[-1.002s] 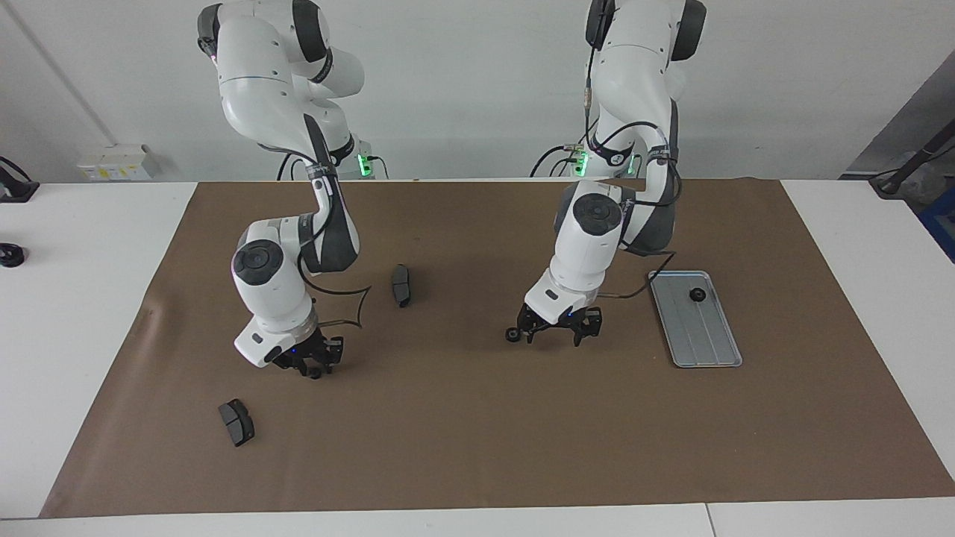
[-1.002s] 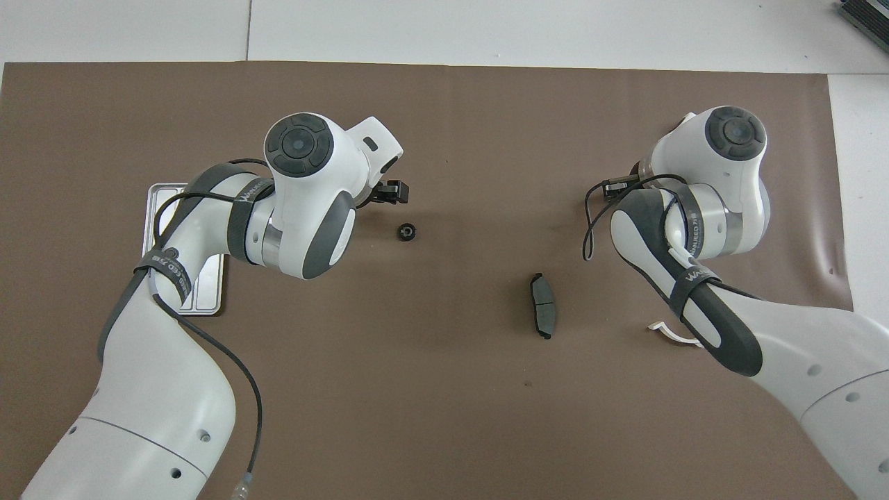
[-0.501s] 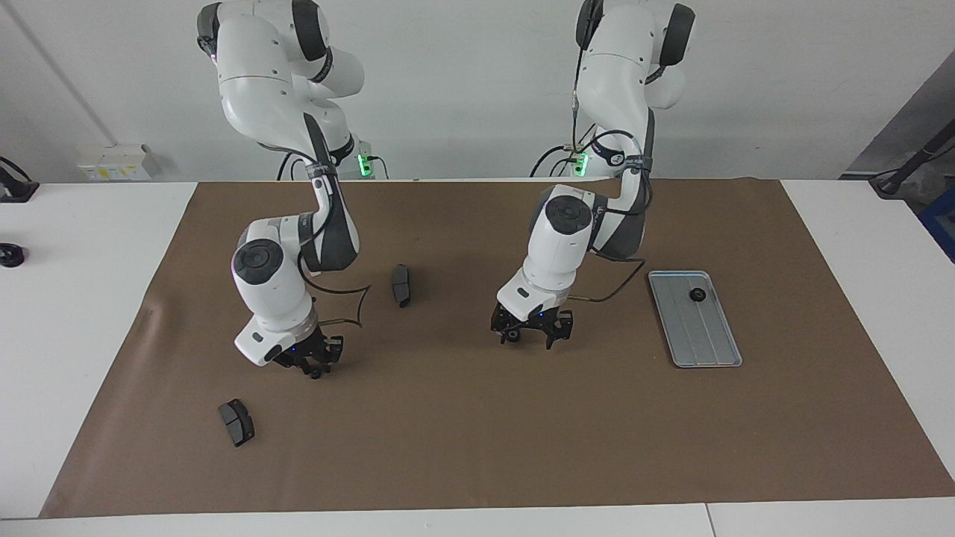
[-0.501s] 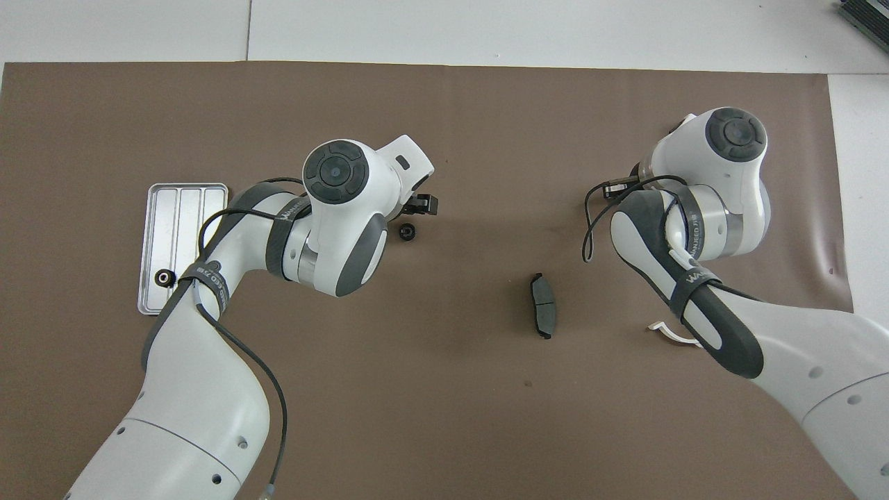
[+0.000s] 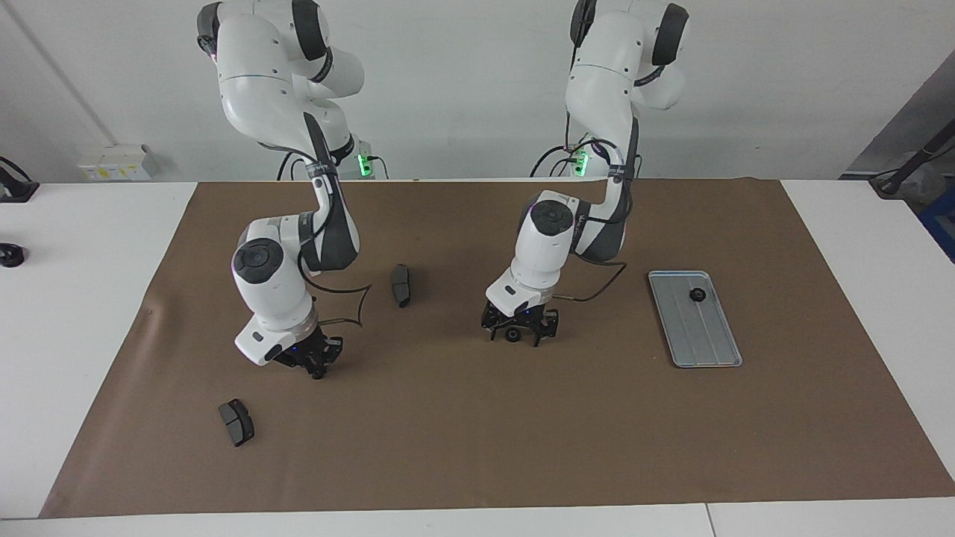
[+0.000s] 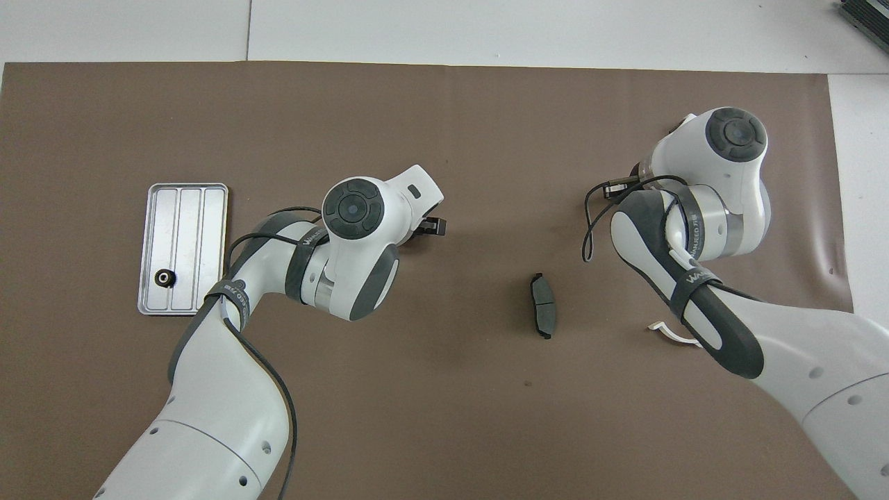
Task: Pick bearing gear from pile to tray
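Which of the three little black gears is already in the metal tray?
The gear on the tray, at the left arm's end. Another gear sits on the brown mat between the left gripper's open fingers.

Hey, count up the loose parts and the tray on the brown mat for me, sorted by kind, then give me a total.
Small black gears: 3, one in the tray, one on the mat under the left hand, one in the right hand
Dark grey curved pads: 2
White half-ring: 1
Metal tray: 1
Total: 7
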